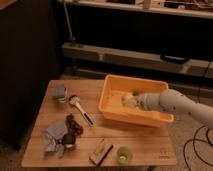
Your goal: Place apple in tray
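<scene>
The tray (150, 119), a large orange-yellow bin, stands on the right half of the wooden table. My gripper (131, 101) reaches into it from the right on a pale arm (175, 104) and sits at about rim height, a little left of the tray's middle. The apple (126, 100) shows as a pale yellowish round shape right at the gripper's tip, inside the tray. Whether it rests on the tray floor is not clear.
Left of the tray lie a blue-grey cup (60, 92), a brush with a dark handle (82, 111), dark red grapes (74, 125), a dark green fruit (67, 139) and a crumpled blue bag (51, 136). At the table's front edge sit a wooden block (101, 150) and a small green cup (123, 155).
</scene>
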{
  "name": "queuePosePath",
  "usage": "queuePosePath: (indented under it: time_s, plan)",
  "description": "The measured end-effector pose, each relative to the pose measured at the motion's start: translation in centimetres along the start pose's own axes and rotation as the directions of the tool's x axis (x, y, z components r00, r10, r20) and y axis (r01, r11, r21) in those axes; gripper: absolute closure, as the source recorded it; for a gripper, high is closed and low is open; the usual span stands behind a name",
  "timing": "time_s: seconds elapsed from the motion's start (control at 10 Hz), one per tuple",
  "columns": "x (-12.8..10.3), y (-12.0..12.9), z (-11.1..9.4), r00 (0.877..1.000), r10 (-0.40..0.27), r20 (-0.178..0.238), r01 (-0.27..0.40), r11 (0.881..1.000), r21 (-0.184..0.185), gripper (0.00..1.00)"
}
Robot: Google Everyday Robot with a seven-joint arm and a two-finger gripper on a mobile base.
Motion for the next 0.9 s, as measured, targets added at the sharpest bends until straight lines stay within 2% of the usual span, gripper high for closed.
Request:
queuePosePath:
  time_s: [0.2,0.4,0.5,0.7,0.9]
  plan:
    - [-1.1,-0.1,-0.3,1.0,-0.022,0.014,0.022,1.0,0.017,0.53]
    - [-2.0,0.1,-0.4,0.999,-0.044,0.023,0.043,0.999,0.025,0.3]
    - [-2.1,0.2,-0.2,0.998,-0.05,0.022,0.05,0.998,0.023,0.23]
    - [-2.0,0.3,0.2,0.998,-0.058,0.02,0.057,0.998,0.015,0.2]
    - [-1.9,1.0,0.6,0.998,-0.065,0.02,0.065,0.998,-0.027,0.2]
